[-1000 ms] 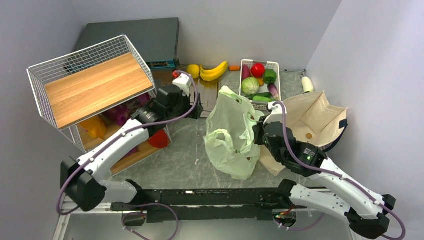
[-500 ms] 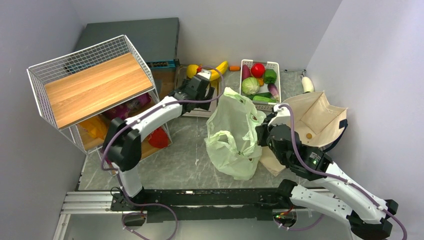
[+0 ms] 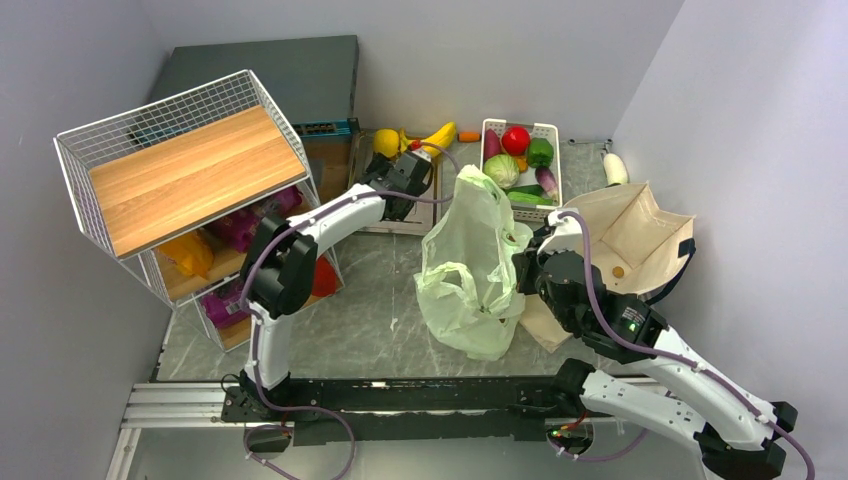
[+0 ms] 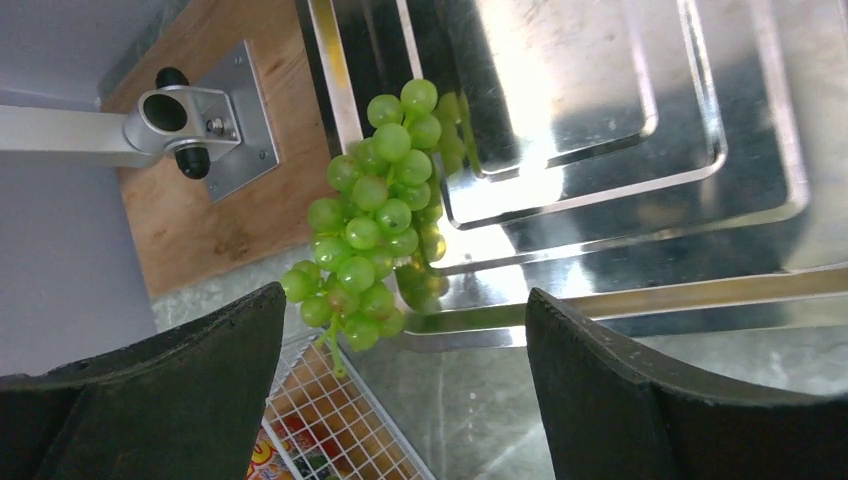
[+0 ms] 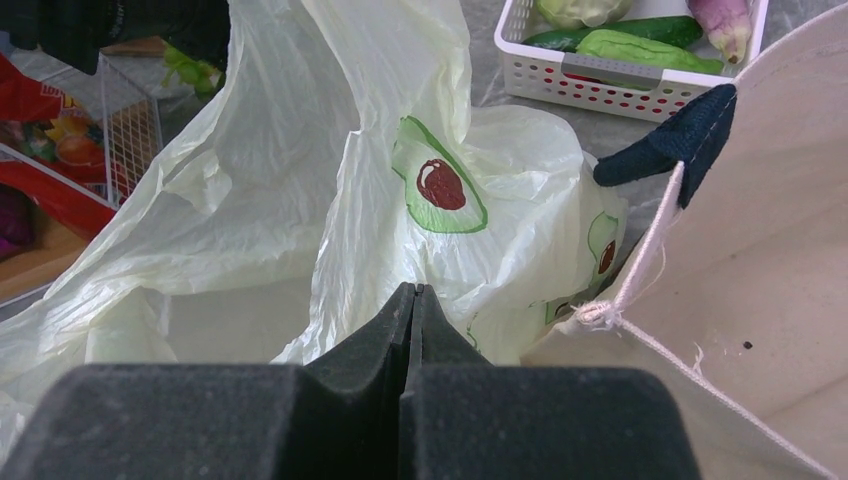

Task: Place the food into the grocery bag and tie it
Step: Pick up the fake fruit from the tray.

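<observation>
The grocery bag (image 3: 468, 268) stands crumpled at the middle of the table, its top drawn up to a peak and its pale-green film printed with halved avocados; its contents cannot be made out. The right gripper (image 5: 408, 298) sits at the bag's right flank with the jaws pressed together against the film; whether a fold is caught between them cannot be told. The canvas tote (image 3: 632, 232) lies just beside the bag on the right, mouth open and touching the bag. Behind the bag, the white basket (image 3: 490, 128) holds a cabbage (image 3: 501, 170), a red round vegetable (image 3: 515, 139), a green pepper (image 3: 541, 152), a cucumber (image 5: 600, 45) and purple pieces. The bananas (image 3: 441, 135) and the lemon (image 3: 386, 141) lie loose by the back wall. The grapes (image 4: 370, 225) rest across the rim of the metal tray (image 4: 620, 150), and the left gripper (image 4: 405, 312) hovers above them with the jaws spread wide, not touching the bunch. On the left, the wire rack (image 3: 95, 135) carries a wooden shelf with red, orange and purple packets below.
</observation>
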